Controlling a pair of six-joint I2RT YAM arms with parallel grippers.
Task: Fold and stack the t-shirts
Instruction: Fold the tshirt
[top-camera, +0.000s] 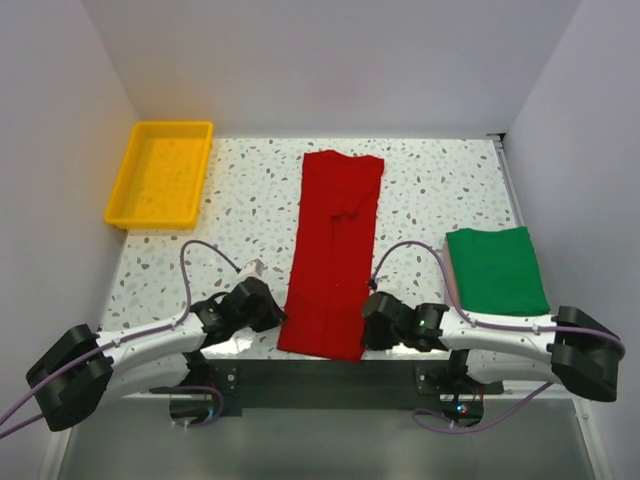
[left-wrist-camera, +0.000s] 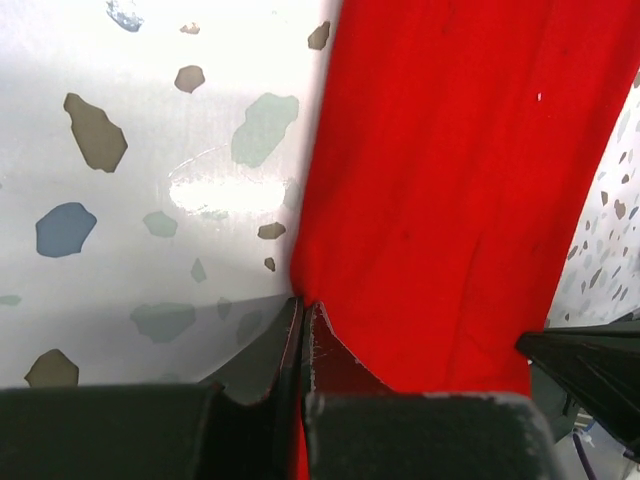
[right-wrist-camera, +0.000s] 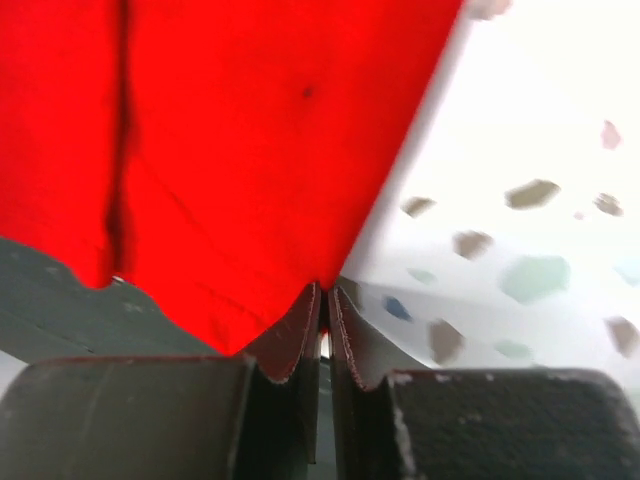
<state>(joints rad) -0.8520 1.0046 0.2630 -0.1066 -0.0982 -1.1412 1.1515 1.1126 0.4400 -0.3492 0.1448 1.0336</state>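
Left gripper (left-wrist-camera: 302, 310) and right gripper (right-wrist-camera: 324, 295) each pinch a near corner of the red t-shirt (top-camera: 335, 240), seemingly tight, clear only from wrist views; overhead, it lies lengthwise on the table (top-camera: 250, 195), both arms low, reaching inward.

Robot lab cell: bare white walls (top-camera: 330, 60) around a speckled worktable (top-camera: 250, 200).
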